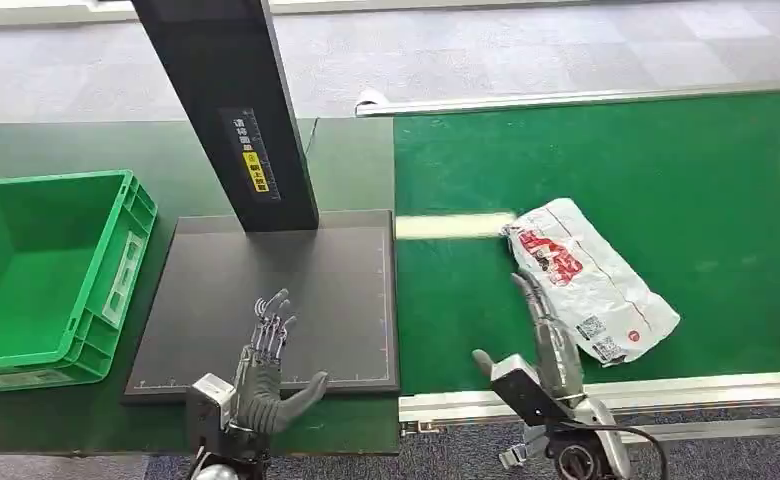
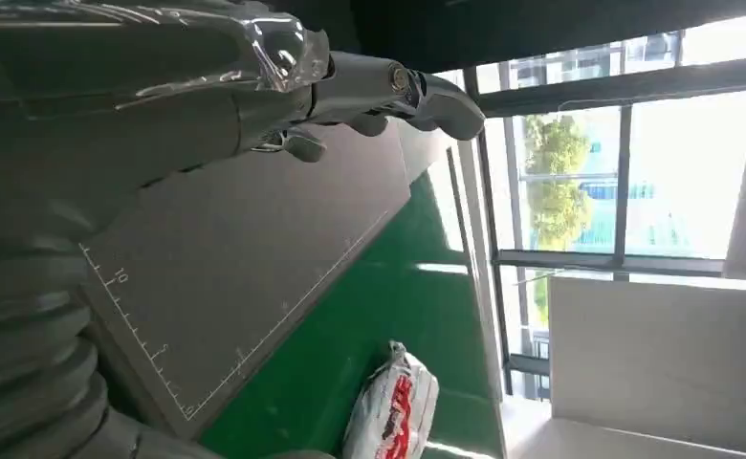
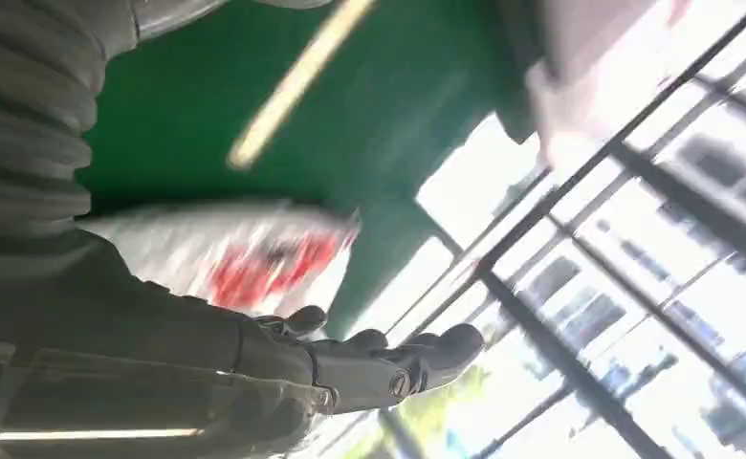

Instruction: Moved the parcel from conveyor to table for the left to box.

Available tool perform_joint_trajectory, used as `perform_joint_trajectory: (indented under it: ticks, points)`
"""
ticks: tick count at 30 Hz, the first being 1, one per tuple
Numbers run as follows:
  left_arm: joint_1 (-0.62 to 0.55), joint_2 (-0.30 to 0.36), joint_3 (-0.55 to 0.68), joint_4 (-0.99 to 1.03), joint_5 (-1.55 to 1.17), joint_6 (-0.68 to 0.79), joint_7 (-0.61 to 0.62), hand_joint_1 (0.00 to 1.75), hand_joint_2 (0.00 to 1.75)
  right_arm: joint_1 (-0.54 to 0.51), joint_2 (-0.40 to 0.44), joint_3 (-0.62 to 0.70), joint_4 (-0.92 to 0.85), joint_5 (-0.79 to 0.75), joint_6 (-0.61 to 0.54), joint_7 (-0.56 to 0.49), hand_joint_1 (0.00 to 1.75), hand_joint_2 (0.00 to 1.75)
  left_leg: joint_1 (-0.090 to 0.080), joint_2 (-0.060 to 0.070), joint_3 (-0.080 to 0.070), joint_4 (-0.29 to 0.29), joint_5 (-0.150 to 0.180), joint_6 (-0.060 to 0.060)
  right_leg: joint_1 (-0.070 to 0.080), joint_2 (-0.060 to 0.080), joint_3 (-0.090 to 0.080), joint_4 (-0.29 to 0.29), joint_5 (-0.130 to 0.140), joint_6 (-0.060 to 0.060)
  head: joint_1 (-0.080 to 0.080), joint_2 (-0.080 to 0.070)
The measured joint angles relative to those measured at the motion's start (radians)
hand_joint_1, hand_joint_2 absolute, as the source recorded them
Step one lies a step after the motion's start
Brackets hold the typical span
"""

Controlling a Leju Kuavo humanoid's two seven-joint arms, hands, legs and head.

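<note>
A white plastic parcel (image 1: 588,277) with red print lies flat on the green conveyor belt (image 1: 666,180); it also shows as the parcel (image 2: 393,406) and, blurred, the parcel (image 3: 245,253). My right hand (image 1: 546,335) is open, fingers straight, hovering just beside the parcel's near left edge. My left hand (image 1: 266,370) is open with spread fingers above the front of the dark grey mat (image 1: 276,300), holding nothing. The green box (image 1: 46,270) stands empty at the left of the table.
A black post (image 1: 236,110) with a yellow label rises from the back of the mat. The conveyor's metal rail (image 1: 616,395) runs along its near edge. Windows fill the background in both wrist views.
</note>
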Motion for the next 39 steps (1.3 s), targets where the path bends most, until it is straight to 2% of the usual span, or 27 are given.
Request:
perform_joint_trajectory:
  ticks: [3, 6, 11, 16, 29, 39]
  points:
    - [0.006, 0.001, 0.006, -0.006, -0.004, 0.019, -0.001, 0.0, 1.75, 0.013, -0.018, -0.065, -0.03, 0.17, -0.091, 0.084, 0.0, 1.75, 0.0, 0.001, 0.0, 0.0, 0.0, 0.0, 0.0, 0.0, 0.0, 0.0, 0.0, 0.0, 0.0, 0.0]
    - [0.015, 0.001, 0.008, -0.015, 0.005, 0.031, -0.003, 0.0, 1.75, -0.034, -0.043, -0.154, 0.024, 0.189, -0.102, 0.193, 0.0, 1.75, 0.0, 0.001, 0.0, 0.0, 0.0, 0.001, 0.0, 0.0, 0.0, 0.0, 0.0, 0.001, -0.001, 0.0]
    - [0.011, 0.001, 0.002, -0.014, 0.011, 0.03, -0.001, 0.0, 1.75, -0.161, -0.106, -0.272, 0.244, 0.202, -0.105, 0.153, 0.0, 1.75, -0.002, 0.001, 0.001, 0.0, 0.001, 0.002, -0.002, 0.0, 0.001, 0.0, 0.002, 0.003, 0.0, 0.0]
    - [-0.003, 0.0, -0.01, -0.012, 0.014, 0.026, 0.0, 0.0, 1.75, -0.269, -0.146, -0.317, 0.456, 0.216, -0.109, 0.12, 0.0, 1.75, -0.002, 0.0, 0.001, 0.001, 0.001, 0.003, -0.002, 0.0, 0.001, 0.0, 0.002, 0.003, 0.0, 0.0]
    - [-0.045, 0.004, -0.051, 0.033, 0.025, -0.003, 0.0, 0.0, 1.75, -0.409, -0.21, -0.346, 0.783, 0.248, -0.136, 0.099, 0.0, 1.75, -0.003, 0.0, 0.0, 0.001, 0.001, 0.003, -0.003, 0.0, 0.0, 0.0, 0.002, 0.003, 0.0, 0.0]
    - [-0.071, 0.009, -0.071, 0.068, 0.04, -0.008, -0.002, 0.0, 1.75, -0.495, -0.232, -0.347, 0.947, 0.295, -0.136, 0.094, 0.0, 1.75, -0.003, 0.0, 0.0, 0.001, 0.001, 0.003, -0.003, 0.0, 0.0, 0.0, 0.002, 0.003, -0.001, 0.0]
